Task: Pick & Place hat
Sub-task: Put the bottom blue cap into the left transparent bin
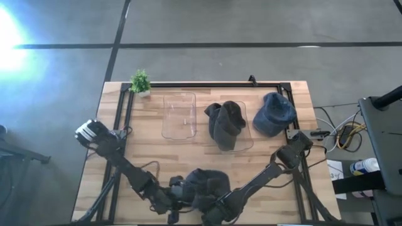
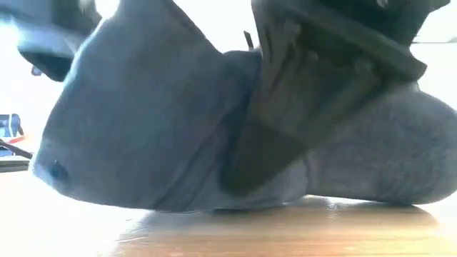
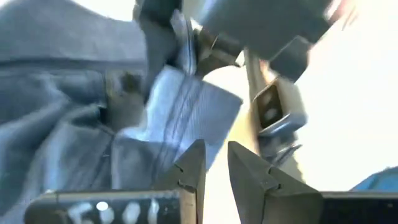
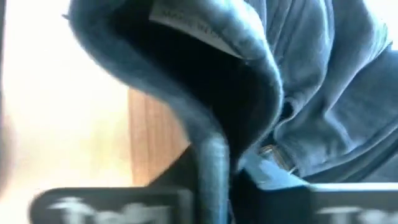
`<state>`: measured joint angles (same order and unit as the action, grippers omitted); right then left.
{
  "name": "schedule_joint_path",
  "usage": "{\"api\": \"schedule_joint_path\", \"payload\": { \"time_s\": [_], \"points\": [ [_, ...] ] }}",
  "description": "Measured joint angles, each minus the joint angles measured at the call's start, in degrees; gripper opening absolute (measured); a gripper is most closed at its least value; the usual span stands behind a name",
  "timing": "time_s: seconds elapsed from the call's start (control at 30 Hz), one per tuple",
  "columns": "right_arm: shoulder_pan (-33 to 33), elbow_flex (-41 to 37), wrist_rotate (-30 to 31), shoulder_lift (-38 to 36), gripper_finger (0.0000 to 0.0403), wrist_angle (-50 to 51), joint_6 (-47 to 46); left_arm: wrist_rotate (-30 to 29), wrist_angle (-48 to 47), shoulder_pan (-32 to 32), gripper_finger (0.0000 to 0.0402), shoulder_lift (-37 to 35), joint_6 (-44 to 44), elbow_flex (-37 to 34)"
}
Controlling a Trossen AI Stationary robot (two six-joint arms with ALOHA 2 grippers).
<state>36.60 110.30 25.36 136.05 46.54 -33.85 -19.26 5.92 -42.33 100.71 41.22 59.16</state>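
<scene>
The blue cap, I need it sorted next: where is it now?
In the high view the blue cap lies on the table's far right corner, beside the clear tray holding a dark hat.

Both arms crowd the hat [image 1: 207, 183]; bare table [image 1: 151, 147] lies open behind.

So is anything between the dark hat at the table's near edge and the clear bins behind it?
Nothing visible stands in the way. The dark hat sits at the near edge with only the right end effector on it. Bare wood lies between it and the empty clear bin; the neighbouring bin already holds a hat.
</scene>
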Motion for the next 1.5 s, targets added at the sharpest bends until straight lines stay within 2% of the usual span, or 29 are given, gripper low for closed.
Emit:
{"api": "schedule_joint_path", "payload": {
  "time_s": [0.07, 0.23, 0.37, 0.5, 0.57, 0.63, 0.73, 0.83, 1.1, 1.2, 1.4, 1.5],
  "points": [
    [-0.31, 0.0, -2.11, -1.13, 0.0023, 0.01, -0.08, -2.78, -2.28, -1.06, 0.0062, -4.31, 2.12, 0.0],
    [-1.6, -0.02, -7.42, -7.6, 0.0017, -1.41, -4.45, -15.59, -10.59, -6.2, 0.0062, -18.93, 6.77, 0.16],
    [-5.92, -0.19, -13.49, -15.96, 0.0015, -7.44, -8.01, -35.37, -17.29, -13.28, 0.0062, -29.97, 8.39, 0.49],
    [-13.61, -1.39, -11.78, -23.82, 0.0015, -11.6, -10.77, -55.71, -20.99, -21.08, 0.0062, -37.54, 5.52, 0.68],
    [-18.78, -1.86, -11.55, -26.55, 0.0015, -15.33, -12.38, -62.36, -21.63, -23.84, 0.0062, -39.74, 1.16, 0.66],
    [-24.48, -2.61, -13.07, -27.94, 0.0015, -21.96, -14.24, -66.31, -22.1, -24.82, 0.0062, -41.1, -3.25, 0.66],
    [-32.6, -4.39, -16.32, -27.44, 0.0014, -33.57, -19.67, -67.48, -25.32, -24.31, 0.0062, -42.68, -6.87, 0.59],
    [-38.6, -6.23, -19.6, -24.33, 0.0014, -40.57, -26.64, -67.7, -32.08, -22.47, 0.0062, -44.25, -4.73, 0.57],
    [-47.44, -11.34, -30.07, -11.68, 0.0014, -61.85, -44.42, -61.32, -57.8, -18.21, 0.0062, -48.9, 15.25, 0.5],
    [-48.39, -12.9, -29.85, -8.83, 0.0014, -63.48, -48.28, -59.32, -62.12, -16.96, 0.0062, -50.03, 18.08, 0.5],
    [-48.59, -16.33, -27.34, -9.82, 0.0014, -63.13, -48.46, -57.6, -64.61, -14.85, 0.0062, -50.34, 18.88, 0.48],
    [-49.61, -18.12, -26.27, -11.41, 0.0022, -56.89, -47.03, -56.95, -65.02, -12.91, 0.0062, -50.3, 18.92, 0.14]
  ]
}}
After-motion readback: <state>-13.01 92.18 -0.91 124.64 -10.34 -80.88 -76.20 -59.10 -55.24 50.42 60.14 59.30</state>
